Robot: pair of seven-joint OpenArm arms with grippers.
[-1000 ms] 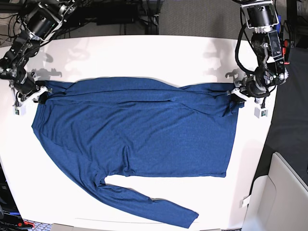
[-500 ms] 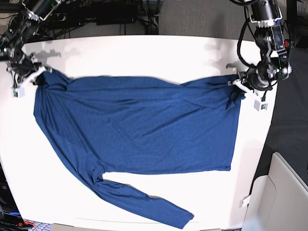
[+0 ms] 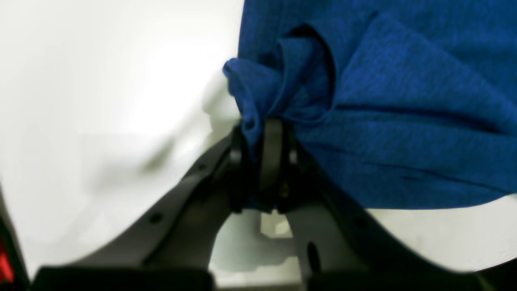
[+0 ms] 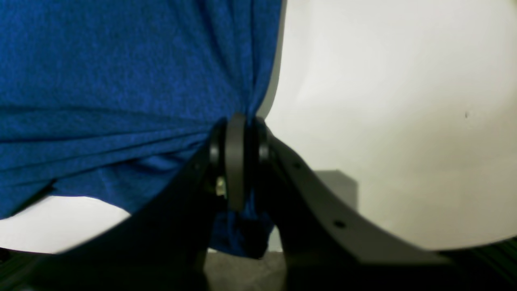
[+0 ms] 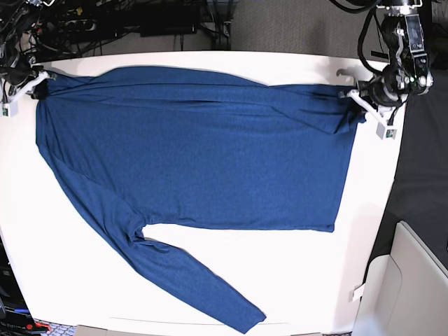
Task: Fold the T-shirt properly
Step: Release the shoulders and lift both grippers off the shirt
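the t-shirt (image 5: 203,147), dark blue and long-sleeved, lies stretched across the white worktop (image 5: 210,63), its upper edge pulled taut toward the far side. the left hand (image 3: 264,133) is clamped tight on a bunched corner of fabric at the base view's right end, while the right hand (image 4: 238,133) pinches a gathered fold at the opposite end. one sleeve trails diagonally toward the worktop's near edge, and the cloth between both hands shows long creases.

Bright even overhead light, white counter (image 5: 210,280) blown out with glare, faint soft shadows, both wrist views blurred, black fingers (image 3: 272,153) out of focus up close.
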